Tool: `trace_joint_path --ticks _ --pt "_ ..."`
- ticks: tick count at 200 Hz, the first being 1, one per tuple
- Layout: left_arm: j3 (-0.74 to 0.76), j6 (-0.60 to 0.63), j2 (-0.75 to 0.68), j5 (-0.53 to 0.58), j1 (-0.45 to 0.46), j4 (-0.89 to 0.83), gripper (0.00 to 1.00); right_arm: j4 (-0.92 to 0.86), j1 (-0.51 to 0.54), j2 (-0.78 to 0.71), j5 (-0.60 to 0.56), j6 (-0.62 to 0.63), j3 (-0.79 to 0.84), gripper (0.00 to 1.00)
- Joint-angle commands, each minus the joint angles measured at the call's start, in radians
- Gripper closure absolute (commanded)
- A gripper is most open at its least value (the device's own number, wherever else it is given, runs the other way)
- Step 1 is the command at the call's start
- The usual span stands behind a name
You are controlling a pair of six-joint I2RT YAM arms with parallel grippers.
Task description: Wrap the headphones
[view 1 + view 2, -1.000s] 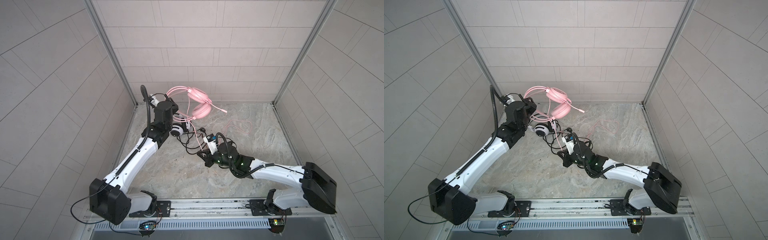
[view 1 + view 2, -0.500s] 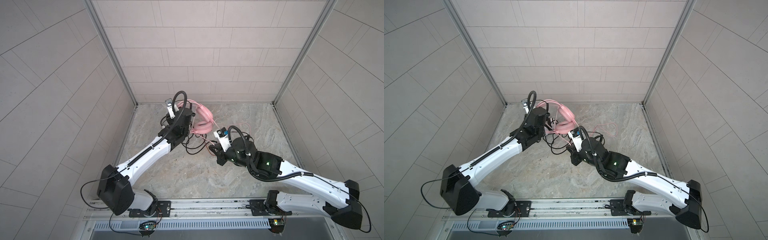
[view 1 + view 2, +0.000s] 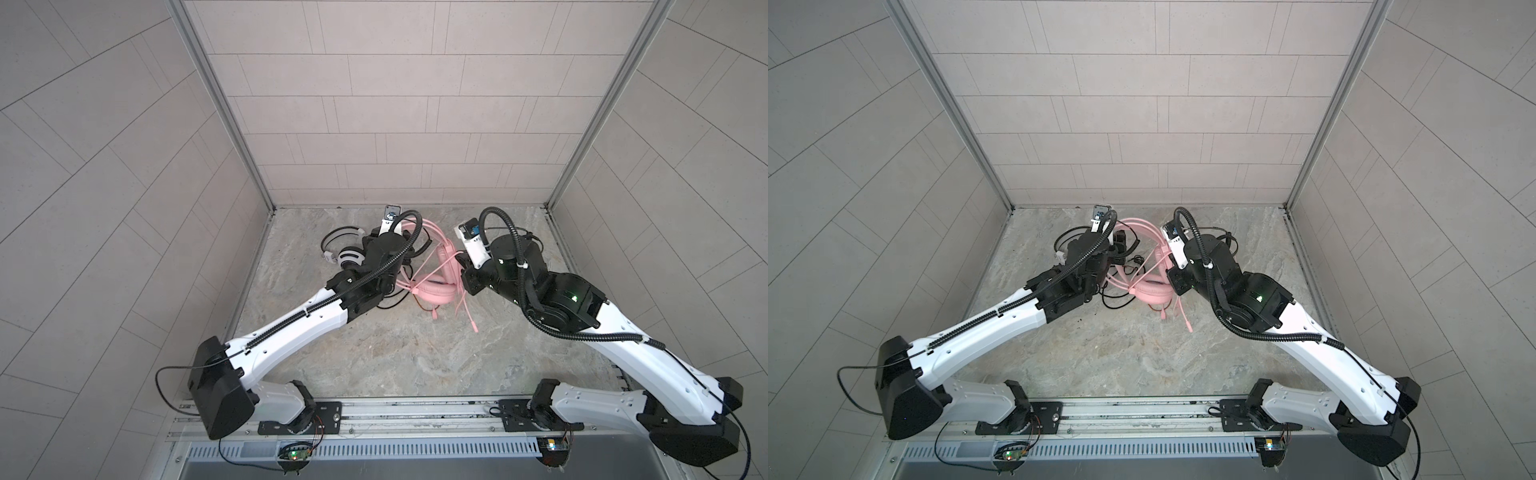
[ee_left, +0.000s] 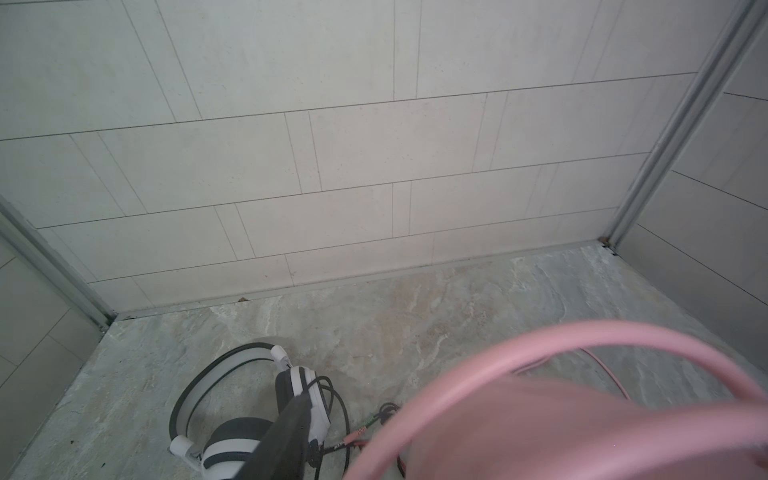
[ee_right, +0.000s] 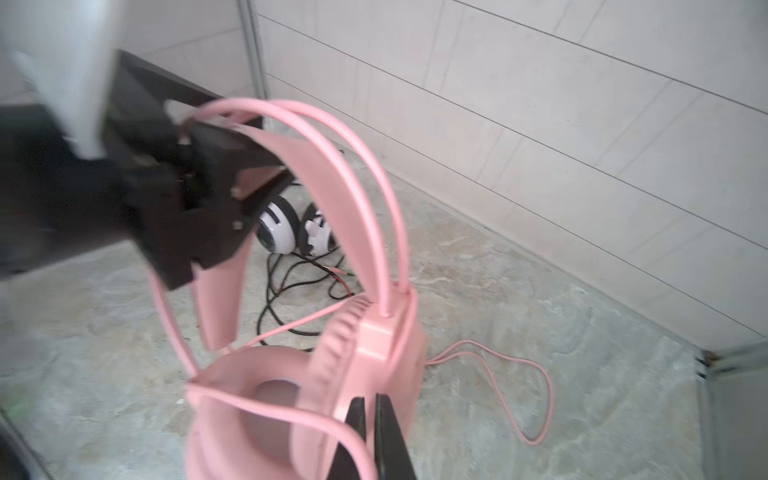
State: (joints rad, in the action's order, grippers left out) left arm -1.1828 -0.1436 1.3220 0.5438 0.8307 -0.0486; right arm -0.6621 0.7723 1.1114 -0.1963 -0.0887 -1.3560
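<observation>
Pink headphones (image 3: 432, 291) have dropped from high at the back to mid-worktop (image 3: 374, 353), headband clamped in the left fingers (image 5: 224, 141). Right fingers (image 5: 386, 444) have swung wide, pinched shut, apparently on the pink cable (image 5: 544, 399). Looks like a wrap is being drawn across the cups.

Left arm (image 3: 291, 332) and right arm (image 3: 623, 353) angle inward; left gripper (image 5: 266, 170) clamps half-closed (right gripper (image 5: 370, 411) fully closed)
</observation>
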Motion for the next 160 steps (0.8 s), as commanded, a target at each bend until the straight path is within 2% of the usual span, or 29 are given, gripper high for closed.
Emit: trace_joint_path --ticks 1,29,71,115,129,160 --pt "0.01 0.029 -0.072 -0.159 -0.01 -0.173 1.0 0.026 -0.085 0.008 -0.1 0.073 -0.045 0.96" --pt "0.012 0.089 -0.113 -0.266 -0.011 -0.245 1.0 0.04 -0.124 0.031 -0.097 0.086 -0.045 0.95" --pt "0.041 0.082 -0.114 -0.395 -0.016 -0.293 1.0 0.107 -0.143 0.033 -0.111 0.078 -0.01 0.93" --pt "0.068 0.094 -0.13 -0.446 -0.019 -0.283 1.0 0.128 -0.195 0.045 -0.089 0.073 -0.012 0.89" --pt "0.056 0.09 -0.126 -0.455 -0.021 -0.304 1.0 0.142 -0.22 0.044 -0.075 0.068 -0.007 0.83" --pt "0.061 0.087 -0.135 -0.502 -0.024 -0.295 1.0 0.158 -0.279 0.06 0.023 0.046 -0.01 0.85"
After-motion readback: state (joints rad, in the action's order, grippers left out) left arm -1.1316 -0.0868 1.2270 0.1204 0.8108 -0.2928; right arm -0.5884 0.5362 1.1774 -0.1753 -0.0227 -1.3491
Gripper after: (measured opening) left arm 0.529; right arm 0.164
